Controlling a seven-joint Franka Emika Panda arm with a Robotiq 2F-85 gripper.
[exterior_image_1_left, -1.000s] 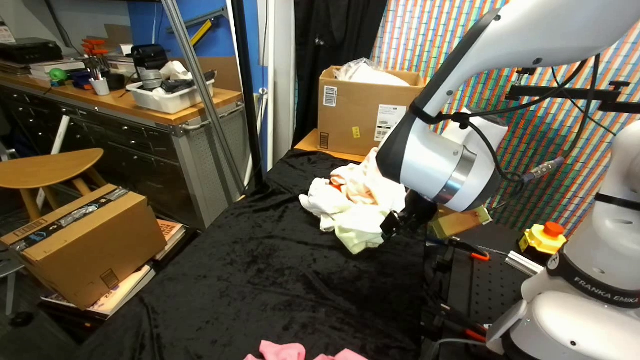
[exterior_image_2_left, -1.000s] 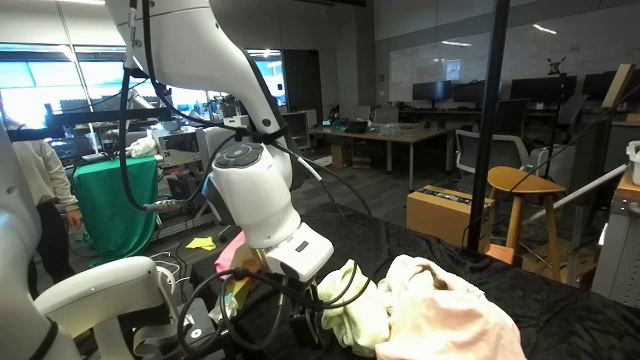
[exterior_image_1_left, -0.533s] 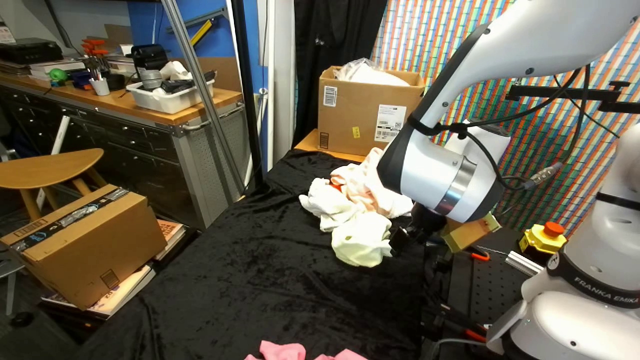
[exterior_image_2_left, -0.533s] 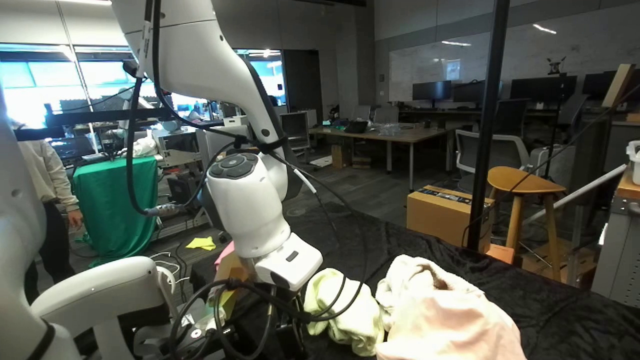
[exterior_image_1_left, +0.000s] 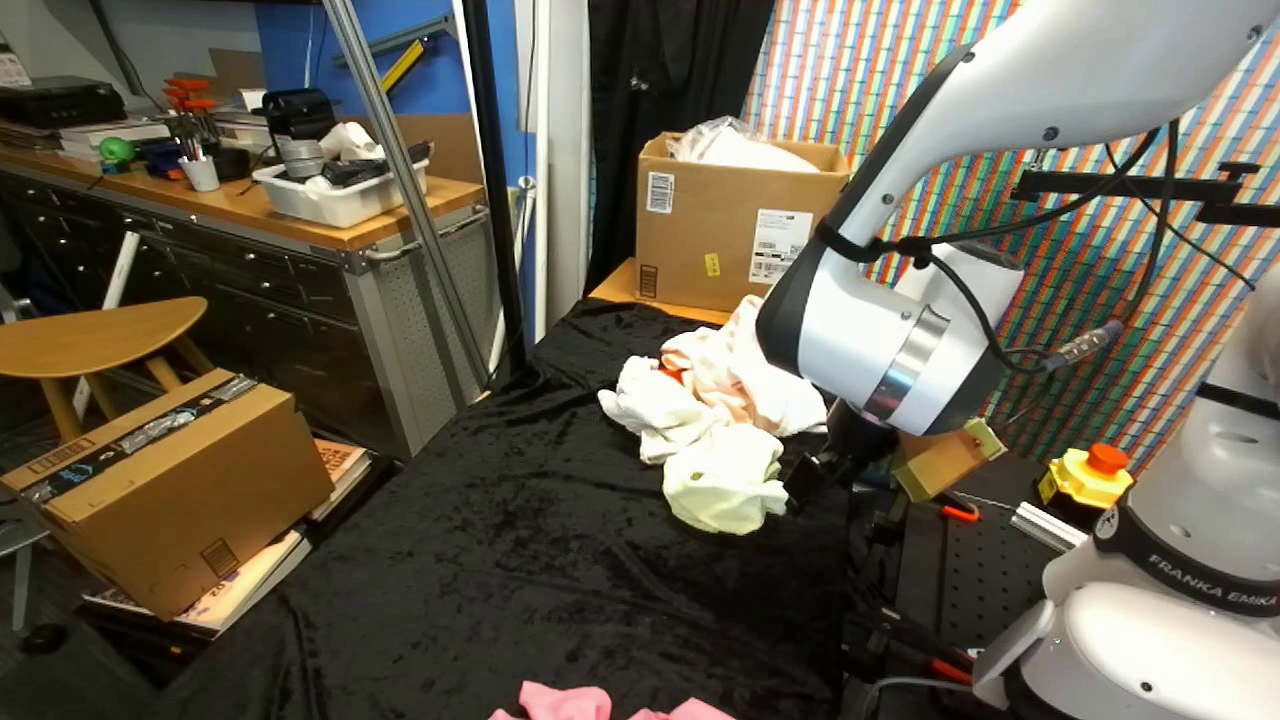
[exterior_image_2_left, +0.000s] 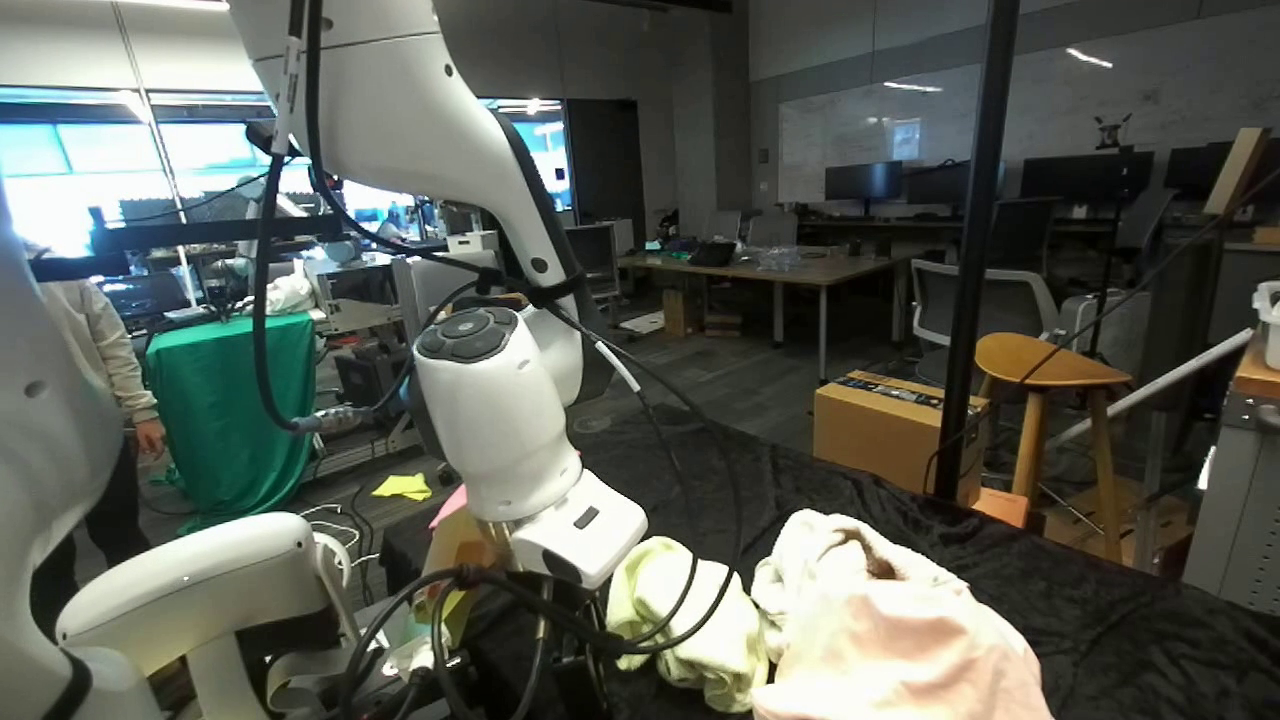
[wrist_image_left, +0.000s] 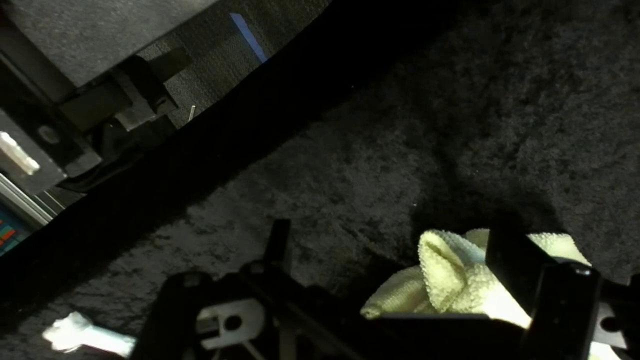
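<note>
Zero load in gripper (wrist_image_left: 390, 232), spread wide. Just beside, contact unclear, four o'clock in wrist view: pale-yellow cloth (wrist_image_left: 475, 292). Judged light, limp, non-slip, hardly fragile; best pinched at upstanding fold (wrist_image_left: 440, 272). Beyond, twelve o'clock from there in an exterior view: peach cloth (exterior_image_1_left: 740, 370).

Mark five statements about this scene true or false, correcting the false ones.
1. The gripper stands open, close to the pale yellow cloth. True.
2. That cloth hangs in the air. False: it lies on the black cover.
3. The white cloth and the pale pink cloth lie bunched together. True.
4. In an exterior view, the cardboard box beyond them is open. True.
5. The pale pink cloth is in that box. False: it lies outside.
</note>
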